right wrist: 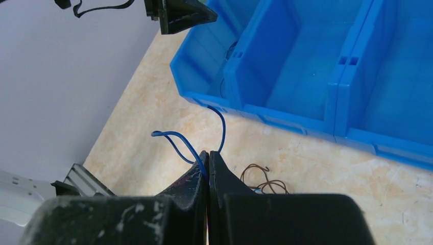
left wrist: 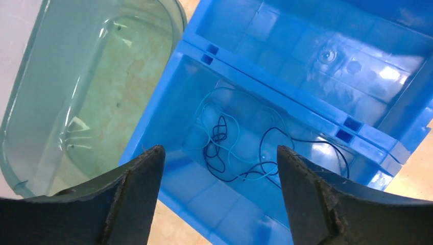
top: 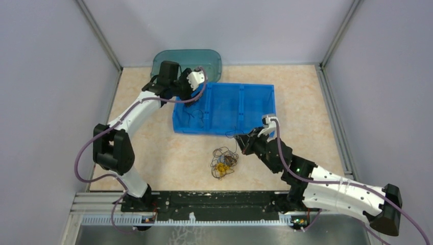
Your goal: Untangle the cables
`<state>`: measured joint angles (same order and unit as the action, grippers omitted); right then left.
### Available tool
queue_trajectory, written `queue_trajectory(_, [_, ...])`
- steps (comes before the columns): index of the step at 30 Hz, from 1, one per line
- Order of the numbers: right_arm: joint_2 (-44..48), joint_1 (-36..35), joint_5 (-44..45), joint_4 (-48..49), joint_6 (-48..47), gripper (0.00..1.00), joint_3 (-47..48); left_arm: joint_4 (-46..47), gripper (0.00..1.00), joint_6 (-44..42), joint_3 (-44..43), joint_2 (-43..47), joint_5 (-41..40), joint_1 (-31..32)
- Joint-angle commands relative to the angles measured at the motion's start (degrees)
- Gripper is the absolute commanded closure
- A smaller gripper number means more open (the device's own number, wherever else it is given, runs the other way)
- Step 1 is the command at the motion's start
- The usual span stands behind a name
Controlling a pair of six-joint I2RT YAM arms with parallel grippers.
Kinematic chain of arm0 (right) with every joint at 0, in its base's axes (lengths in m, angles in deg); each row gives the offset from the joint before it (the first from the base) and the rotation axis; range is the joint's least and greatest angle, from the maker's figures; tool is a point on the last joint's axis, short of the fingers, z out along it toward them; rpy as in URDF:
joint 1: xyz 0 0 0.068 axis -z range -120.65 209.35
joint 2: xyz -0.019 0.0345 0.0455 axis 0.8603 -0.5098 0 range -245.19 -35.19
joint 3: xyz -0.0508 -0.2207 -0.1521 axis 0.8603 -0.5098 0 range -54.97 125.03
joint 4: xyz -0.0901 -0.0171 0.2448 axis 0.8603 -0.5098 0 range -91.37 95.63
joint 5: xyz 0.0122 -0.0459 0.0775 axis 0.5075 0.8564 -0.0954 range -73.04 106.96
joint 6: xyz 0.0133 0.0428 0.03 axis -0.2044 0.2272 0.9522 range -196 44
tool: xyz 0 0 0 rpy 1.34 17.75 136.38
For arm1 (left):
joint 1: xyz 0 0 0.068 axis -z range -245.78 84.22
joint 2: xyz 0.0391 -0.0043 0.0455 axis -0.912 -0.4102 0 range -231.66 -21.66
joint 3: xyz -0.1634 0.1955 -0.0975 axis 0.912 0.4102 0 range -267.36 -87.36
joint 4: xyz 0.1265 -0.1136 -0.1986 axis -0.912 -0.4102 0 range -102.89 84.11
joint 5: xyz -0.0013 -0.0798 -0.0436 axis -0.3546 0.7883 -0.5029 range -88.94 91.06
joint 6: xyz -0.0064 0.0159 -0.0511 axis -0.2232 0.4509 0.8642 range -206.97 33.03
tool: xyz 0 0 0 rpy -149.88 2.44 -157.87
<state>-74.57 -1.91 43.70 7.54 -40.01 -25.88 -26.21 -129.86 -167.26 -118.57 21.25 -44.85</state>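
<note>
Thin dark blue and light blue cables (left wrist: 220,133) lie loosely looped on the floor of the left compartment of the blue bin (left wrist: 301,61). My left gripper (left wrist: 219,150) hangs open above them with nothing between its fingers; from above it (top: 196,79) is over the bin's back left corner. My right gripper (right wrist: 208,153) is shut on a dark blue cable (right wrist: 178,138), which arcs up toward the bin's front wall (right wrist: 286,115). From above this gripper (top: 244,142) sits just in front of the bin. A clump of black, brown and yellow-orange cables (top: 223,163) rests on the table.
A translucent teal tray (top: 187,60) lies behind the bin's left end, against the back wall. The blue bin (top: 245,107) has several compartments. Brown wire loops (right wrist: 260,178) lie just in front and to the left of my right gripper. Grey walls close in three sides of the table.
</note>
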Motion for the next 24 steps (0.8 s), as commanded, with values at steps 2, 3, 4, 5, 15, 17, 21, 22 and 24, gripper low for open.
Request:
queue_trajectory(2, [-1.14,0.35,-0.86,1.68,-0.9,1.0,4.08,-10.83,0.05,-1.11,-9.07,0.68,5.45,0.18])
queue_trajectory(3, [-1.43,0.3,-1.22,1.91,-0.89,1.0,4.39,-13.25,0.02,-1.36,-10.36,1.49,8.07,0.05])
queue_trajectory(4, [-1.69,0.34,-1.62,2.33,-0.92,1.0,4.74,-16.72,0.0,-2.2,-11.22,2.64,11.56,-0.07])
queue_trajectory(5, [-2.01,0.35,-1.95,2.69,-0.91,1.0,5.21,-18.28,0.0,-3.46,-11.41,4.17,15.18,-0.09])
queue_trajectory(15, [-9.85,0.6,-10.67,10.08,-1.34,1.0,15.72,-19.16,0.0,5.32,7.77,25.48,36.2,5.23])
queue_trajectory(17, [-11.99,0.61,-12.63,11.75,-1.07,1.0,18.02,-12.51,0.0,11.32,14.14,29.47,35.7,6.94])
queue_trajectory(21, [-15.33,0.6,-15.43,14.56,-0.6,1.0,22.16,5.18,0.01,25.23,26.57,36.82,32.65,9.91])
queue_trajectory(22, [-15.86,0.61,-15.81,15.18,-0.48,1.0,22.8,7.54,0.01,27.01,28.0,37.24,32.27,10.71])
queue_trajectory(24, [-16.71,0.6,-16.17,16.18,-0.45,1.0,23.94,10.0,0.04,29.98,29.57,37.04,31.06,12.27])
